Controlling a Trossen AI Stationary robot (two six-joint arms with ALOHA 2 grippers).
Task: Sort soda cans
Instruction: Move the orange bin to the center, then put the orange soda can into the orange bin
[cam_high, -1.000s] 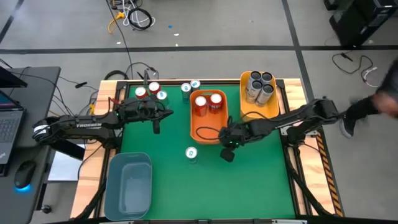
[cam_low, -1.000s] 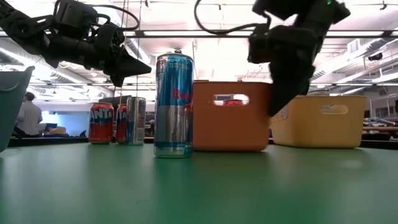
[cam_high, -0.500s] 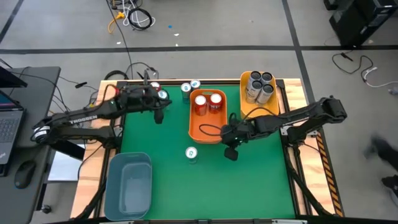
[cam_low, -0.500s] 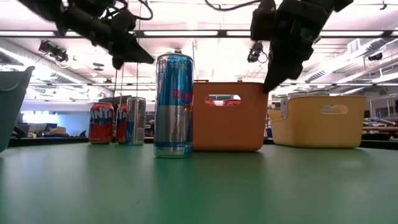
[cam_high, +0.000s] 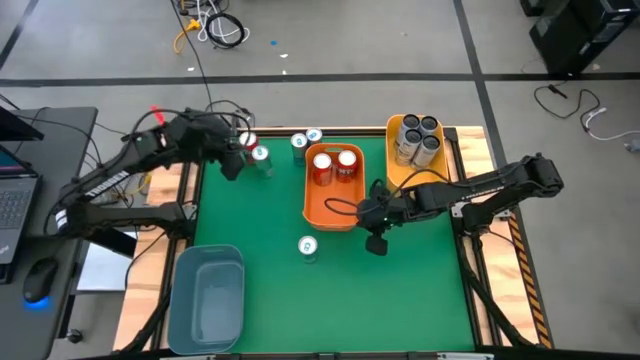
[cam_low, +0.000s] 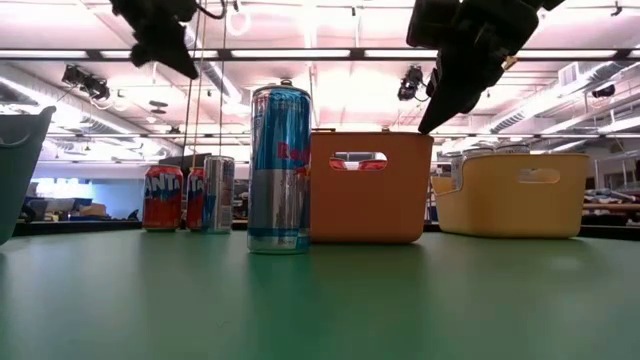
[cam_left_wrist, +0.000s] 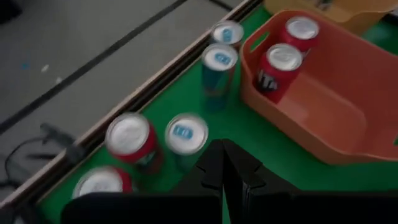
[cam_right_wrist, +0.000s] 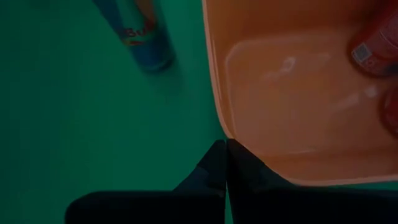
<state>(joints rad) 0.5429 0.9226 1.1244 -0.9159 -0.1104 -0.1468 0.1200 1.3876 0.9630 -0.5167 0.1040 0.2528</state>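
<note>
One teal can (cam_high: 308, 246) stands alone on the green mat, tall in the low view (cam_low: 279, 166). Two red cans (cam_high: 248, 141) and a teal can (cam_high: 260, 155) stand at the far left corner; two more teal cans (cam_high: 298, 143) stand beside the orange bin (cam_high: 310, 205), which holds two red cans (cam_high: 335, 164). Several grey cans (cam_high: 417, 138) stand in the yellow bin (cam_high: 437, 180). My left gripper (cam_high: 232, 168) hangs shut, raised beside the corner cans (cam_left_wrist: 185, 134). My right gripper (cam_high: 378, 243) hovers shut by the orange bin's near edge (cam_right_wrist: 217, 127).
A blue bin (cam_high: 207, 290) sits at the near left corner. Open green mat lies between it, the lone teal can and the near right corner. Cables and a laptop lie off the table's left side.
My left gripper has risen and moved toward the table's far left corner, from the mat's left middle to beside the corner cans. My right gripper has lifted a little beside the orange bin. No can has moved. A person at the right has left the high view.
</note>
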